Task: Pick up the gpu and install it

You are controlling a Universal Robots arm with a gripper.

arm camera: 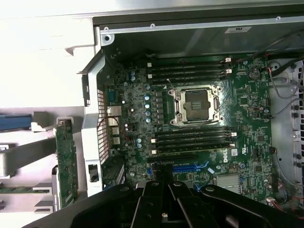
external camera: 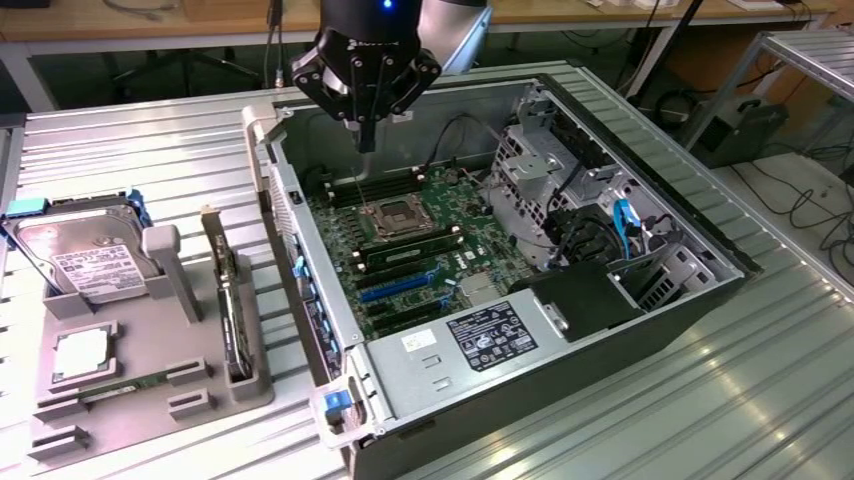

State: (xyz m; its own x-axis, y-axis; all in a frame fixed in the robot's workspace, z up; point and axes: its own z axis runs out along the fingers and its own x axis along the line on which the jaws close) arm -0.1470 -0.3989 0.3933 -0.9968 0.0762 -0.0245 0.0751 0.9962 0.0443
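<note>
Nearest, on the ribbed bench [external camera: 160,150], lay a grey holder [external camera: 134,395]. The gpu [external camera: 235,320] stood on its long edge in a slot along the holder's edge nearest the open computer case [external camera: 667,330], untouched and not yet picked up. A memory stick [external camera: 127,388] lay flat near the holder's front edge. A hard drive [external camera: 83,255] leaned upright at its far corner.

The pick-up was the step in hand, I judge. Doing it well meant a grip on the card's upper edge around its middle and a straight lift, so the board would not bind in its slot. The hard drive's post stood just beside the card, and the case's raised rear wall [external camera: 304,290] sat close on the other side, leaving little room for a sideways approach.

Farther back, the motherboard [external camera: 414,250] lay bare with its blue slot [external camera: 396,285] free. Over the board's far end hung the gripper [external camera: 364,140], well apart from the gpu, fingers drawn together on nothing.
</note>
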